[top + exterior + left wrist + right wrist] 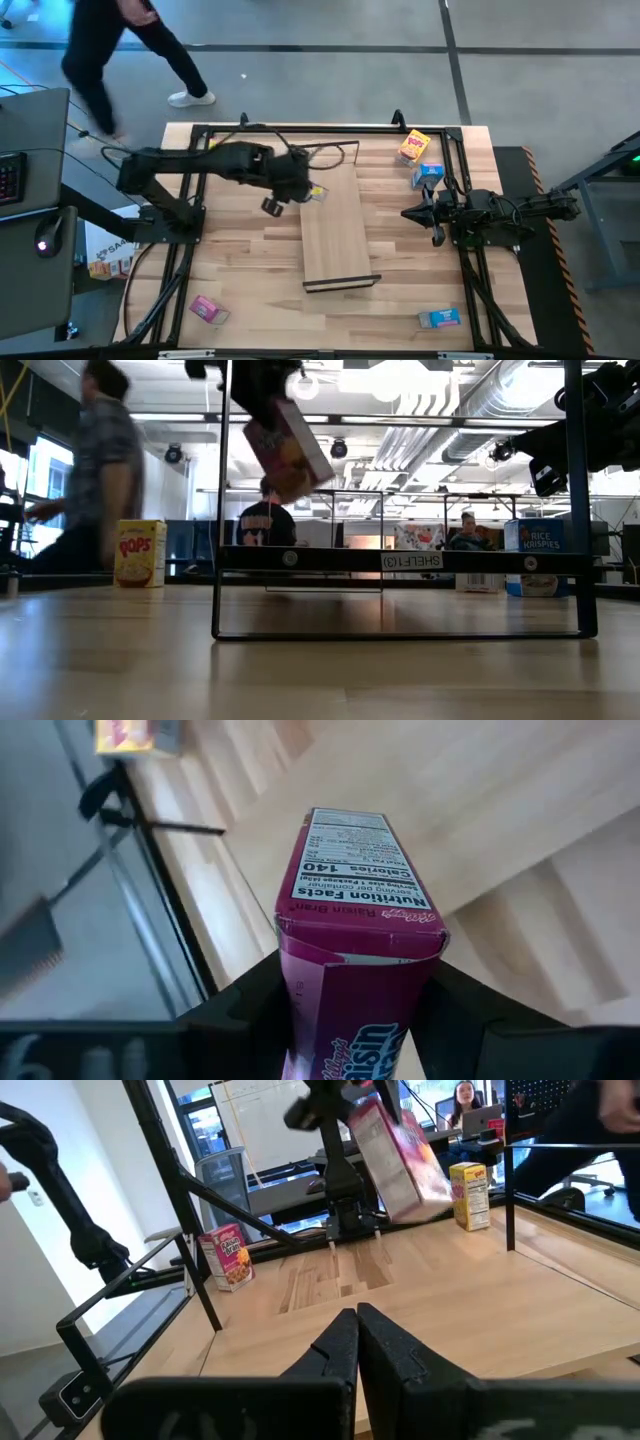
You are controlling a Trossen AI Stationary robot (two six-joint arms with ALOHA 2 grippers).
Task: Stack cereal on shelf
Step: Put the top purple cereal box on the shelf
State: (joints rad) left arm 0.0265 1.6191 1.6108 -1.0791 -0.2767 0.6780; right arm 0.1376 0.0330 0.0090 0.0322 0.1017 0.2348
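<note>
My left gripper [300, 192] is over the far end of the shelf [336, 235], shut on a pink cereal box [290, 450] held in the air. The shelf, a pale plank with black end frames [400, 560], lies along the table's middle. My right gripper [415, 213] is shut and empty near the table's right side. A yellow box [414, 146] and a blue box [428, 174] stand by the far right corner. Another blue box [439, 318] lies near right, a pink box [208, 310] near left, and a yellow box [470, 1195] far left. My left gripper pinches the pink box between its two fingers [250, 1005], one on each opposite side of the box's end nearest the wrist [345, 1020]. The box's nutrition panel [360, 860] points away past the fingers. The box is lifted clear above the shelf and is tilted.
A black frame [300, 130] borders the table's far and side edges. A person [130, 50] walks on the floor beyond the far left corner, and other people sit in the room behind. Bare tabletop lies on either side of the shelf.
</note>
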